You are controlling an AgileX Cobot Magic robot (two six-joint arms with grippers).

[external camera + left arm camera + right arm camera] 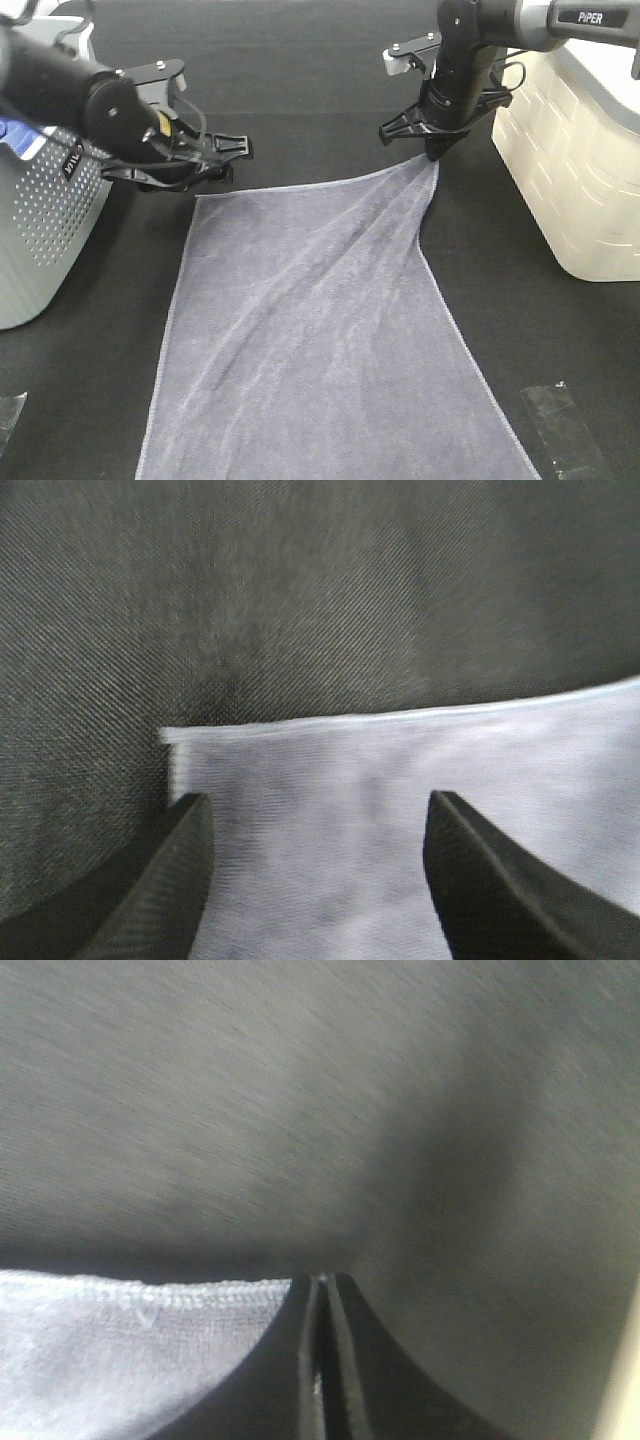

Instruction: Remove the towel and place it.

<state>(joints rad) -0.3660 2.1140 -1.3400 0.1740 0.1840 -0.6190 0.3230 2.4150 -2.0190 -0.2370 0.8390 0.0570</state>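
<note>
Fingers first: my right gripper (435,152) is pinched shut on the far right corner of the towel (310,340). In the right wrist view the pads meet with no gap, and the stitched hem runs right up to them. My left gripper (228,160) is spread wide, low near the far left corner. In the left wrist view that corner lies beyond and to the left of its two fingers (180,870). I cannot tell whether they touch the cloth.

Table (300,60): black fabric cover, bearing everything.

Towel: spread long on the table between the baskets, mostly flat. The pinched corner is raised, so a ridge and diagonal folds run down from it. The left corner lies flat. My reading is that I hold one corner up and bring the open jaws to the other so both far corners can be taken together and the towel moved without bunching.

Cream basket (570,170): right of the towel, apart from it. Grey perforated basket (50,230): left, also apart, something blue (15,135) at its rim.

Writing: "PiPER" (590,16) on my right arm. The left arm's label (72,163) I cannot read.

Clear scraps (560,420) lie near the front edge.
</note>
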